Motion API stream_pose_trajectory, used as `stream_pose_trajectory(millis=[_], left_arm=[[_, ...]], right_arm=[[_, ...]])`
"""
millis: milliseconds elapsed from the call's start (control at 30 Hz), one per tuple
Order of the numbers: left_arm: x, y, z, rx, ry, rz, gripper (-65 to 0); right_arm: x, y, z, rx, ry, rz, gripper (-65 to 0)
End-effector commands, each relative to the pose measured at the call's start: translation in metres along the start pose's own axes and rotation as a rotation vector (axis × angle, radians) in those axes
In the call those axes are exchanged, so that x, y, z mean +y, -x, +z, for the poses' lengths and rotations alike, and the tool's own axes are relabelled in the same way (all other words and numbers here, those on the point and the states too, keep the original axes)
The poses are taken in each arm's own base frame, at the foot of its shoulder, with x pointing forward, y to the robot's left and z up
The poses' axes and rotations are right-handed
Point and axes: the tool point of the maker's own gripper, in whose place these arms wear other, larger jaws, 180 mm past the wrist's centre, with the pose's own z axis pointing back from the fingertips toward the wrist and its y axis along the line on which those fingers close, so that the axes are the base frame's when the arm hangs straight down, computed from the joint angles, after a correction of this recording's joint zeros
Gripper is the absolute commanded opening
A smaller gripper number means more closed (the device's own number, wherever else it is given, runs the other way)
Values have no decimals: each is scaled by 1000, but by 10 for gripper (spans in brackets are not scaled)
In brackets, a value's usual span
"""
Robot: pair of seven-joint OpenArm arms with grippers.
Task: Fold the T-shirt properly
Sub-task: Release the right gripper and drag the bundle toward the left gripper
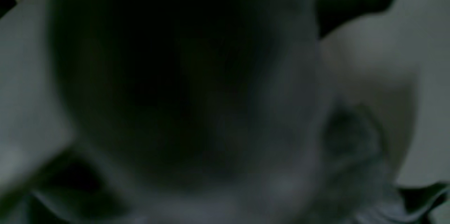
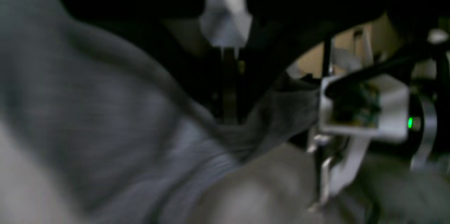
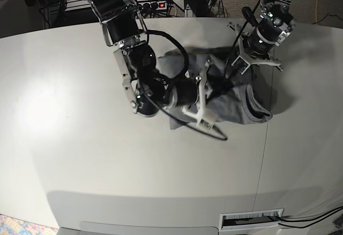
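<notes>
Both arms are showing black rounded joint housings with silver metal brackets, the right arm (image 3: 134, 58) at ten o'clock and the left arm (image 3: 265, 29) at one o'clock. Black cables are looping along both. A white gripper (image 3: 199, 106) is finishing the right arm, and a green light is glowing on the left gripper's (image 2: 327, 178) white mount.

You're looking at a pale, smooth table (image 3: 80, 154) with a curved far edge. Lying directly on it, toward the far side, is the bunched grey T-shirt (image 3: 236, 106), partly under both arms.
</notes>
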Motion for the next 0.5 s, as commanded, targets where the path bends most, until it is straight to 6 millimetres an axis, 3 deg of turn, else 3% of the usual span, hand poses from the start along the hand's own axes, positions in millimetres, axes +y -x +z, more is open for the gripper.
stream_pose_trajectory(millis=[0, 100, 200, 333, 467], left_arm=[[14, -4, 7, -3, -67, -20, -650], [39, -17, 21, -13, -201, -85, -650], [55, -43, 41, -82, -288, -108, -650], [79, -72, 74, -158, -426, -97, -650], [96, -76, 105, -181, -568, -57, -650]], right_arm=[[-3, -30, 10, -105, 6, 15, -650], [-27, -43, 34, -192, 72, -29, -650], [-43, -48, 51, -230, 118, -54, -650], [-49, -39, 52, -183, 150, -53, -650], [-59, -30, 51, -130, 211, -35, -650]])
